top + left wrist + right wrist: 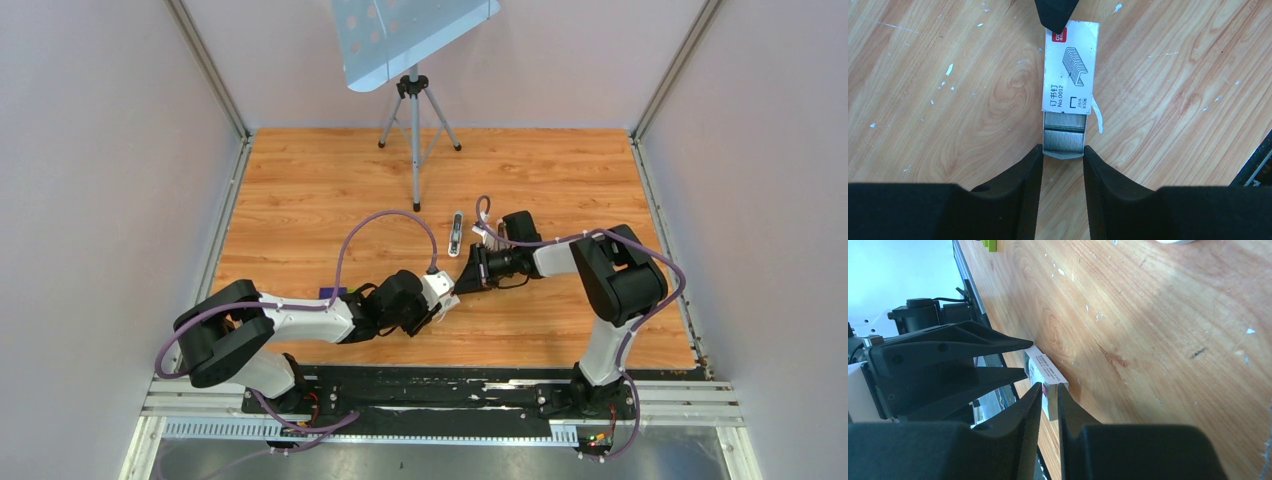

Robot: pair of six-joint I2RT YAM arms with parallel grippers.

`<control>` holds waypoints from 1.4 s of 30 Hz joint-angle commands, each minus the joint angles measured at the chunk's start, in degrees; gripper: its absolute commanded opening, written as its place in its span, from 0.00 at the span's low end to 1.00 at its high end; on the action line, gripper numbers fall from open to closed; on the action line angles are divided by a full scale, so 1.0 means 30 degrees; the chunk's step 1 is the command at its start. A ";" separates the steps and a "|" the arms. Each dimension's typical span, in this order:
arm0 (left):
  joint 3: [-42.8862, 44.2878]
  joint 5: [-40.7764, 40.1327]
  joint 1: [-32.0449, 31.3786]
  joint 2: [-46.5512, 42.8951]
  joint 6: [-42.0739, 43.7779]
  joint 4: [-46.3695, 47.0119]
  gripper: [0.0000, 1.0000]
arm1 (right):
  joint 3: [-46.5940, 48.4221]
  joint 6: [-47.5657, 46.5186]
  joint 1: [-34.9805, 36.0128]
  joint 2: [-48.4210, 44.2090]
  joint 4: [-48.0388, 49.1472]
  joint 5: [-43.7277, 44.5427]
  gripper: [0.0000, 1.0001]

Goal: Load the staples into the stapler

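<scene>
The staples point(1063, 140) lie as silver strips in a grey inner tray that is slid partly out of its white printed box sleeve point(1069, 65). My left gripper point(1063, 149) is shut on the tray's near end, one fingertip on each side. My right gripper point(1049, 387) is shut on the far end of the box sleeve point(1044, 371); one of its fingertips point(1055, 12) shows at the top of the left wrist view. In the top view both grippers, left point(447, 300) and right point(468, 278), meet at the box. The pale stapler point(456, 233) lies on the table just beyond them.
A purple-and-green block point(335, 293) sits by the left arm's forearm and shows as a green corner point(989, 244) in the right wrist view. A tripod point(415, 120) carrying a pale board stands at the back. The table's black front rail point(1255, 162) runs close by.
</scene>
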 commanded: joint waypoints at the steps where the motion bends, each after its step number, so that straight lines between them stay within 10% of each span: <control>1: -0.0219 0.0162 -0.0149 0.0081 0.0079 0.0216 0.36 | 0.0346 -0.0071 0.0276 0.0476 0.0067 -0.0701 0.19; 12: -0.0241 0.0177 -0.0134 0.0190 0.0175 0.0246 0.35 | 0.0186 -0.0298 0.0125 0.0280 -0.0109 -0.1081 0.00; 37: -0.0060 -0.0008 -0.0145 -0.0158 0.0112 -0.0066 0.34 | -0.1203 -0.2012 -0.3077 -0.2959 -0.3942 0.0912 0.00; 42: 0.0472 -0.0277 -0.0142 -0.0410 -0.0709 -0.0236 0.44 | -0.1108 -0.2227 -0.3324 -0.3807 -0.5705 0.2547 0.19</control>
